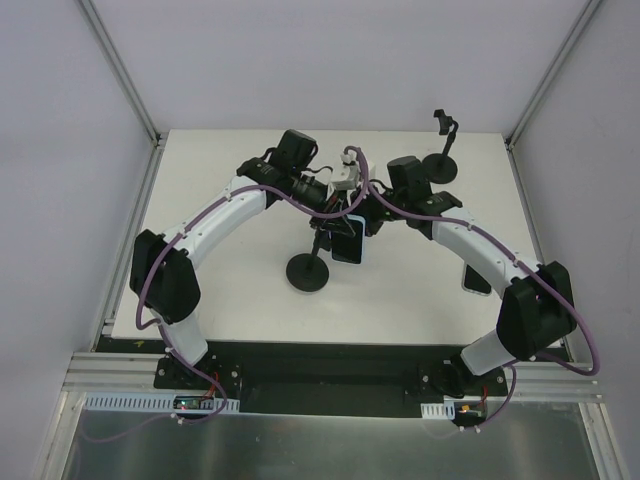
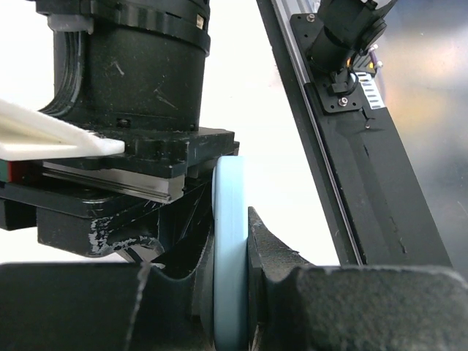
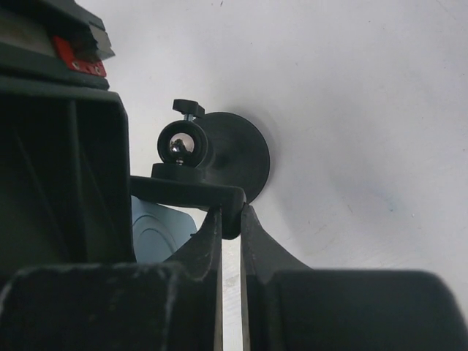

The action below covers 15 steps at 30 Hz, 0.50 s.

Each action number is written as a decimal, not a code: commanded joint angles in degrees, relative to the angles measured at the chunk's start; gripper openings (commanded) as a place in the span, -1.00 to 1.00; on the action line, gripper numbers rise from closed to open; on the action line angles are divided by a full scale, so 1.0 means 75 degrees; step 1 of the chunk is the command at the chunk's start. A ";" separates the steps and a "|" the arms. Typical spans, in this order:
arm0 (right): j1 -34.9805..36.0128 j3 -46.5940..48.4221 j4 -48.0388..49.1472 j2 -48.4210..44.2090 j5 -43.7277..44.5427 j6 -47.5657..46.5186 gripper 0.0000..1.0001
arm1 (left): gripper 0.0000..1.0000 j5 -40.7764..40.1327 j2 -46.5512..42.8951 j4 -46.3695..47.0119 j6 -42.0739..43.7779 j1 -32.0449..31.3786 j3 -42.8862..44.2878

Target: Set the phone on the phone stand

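On the matt white bench (image 1: pixel 230 290) we find the black phone stand with a round disc foot (image 1: pixel 309 272) near the middle. Just right of it, the slim phone in a smooth pale-blue case (image 1: pixel 348 245) hangs above the bench, upright on edge, by the stand's head. The left pincer (image 2: pixel 228 278) is closed on the phone, its black plastic fingers (image 2: pixel 270 248) pressing both faces. The right pincer (image 3: pixel 230 219) is nearly shut, pinching the stand's flat black clamp arm (image 3: pixel 186 191). A red strip (image 3: pixel 77 62) on that pincer's body is too blurred to read. At the back right stands a second black disc-footed stand (image 1: pixel 445 152).
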 commanded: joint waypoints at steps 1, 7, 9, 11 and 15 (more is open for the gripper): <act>-0.0033 -0.0037 0.0057 -0.0139 -0.1340 0.0066 -0.99 | -1.00 -0.0674 -0.0075 -0.0337 0.0898 0.0083 0.0256; -0.0126 -0.0318 0.0397 -0.0443 0.0216 0.0393 -0.99 | -1.00 -0.1716 -0.0330 -0.0609 0.0351 0.0083 0.0398; -0.0197 -0.0494 0.0619 -0.0525 0.0707 0.0616 -0.99 | -1.00 -0.3050 -0.0646 -0.0609 -0.0165 0.0037 0.0292; -0.0220 -0.0646 0.0946 -0.0713 0.1119 0.0942 -0.99 | -1.00 -0.4917 -0.0882 -0.0481 -0.0903 -0.0033 0.0023; 0.0013 -0.1231 0.1790 -0.1158 0.3686 0.1890 -0.99 | -1.00 -0.8410 -0.1339 -0.0351 -0.2423 -0.0420 -0.0527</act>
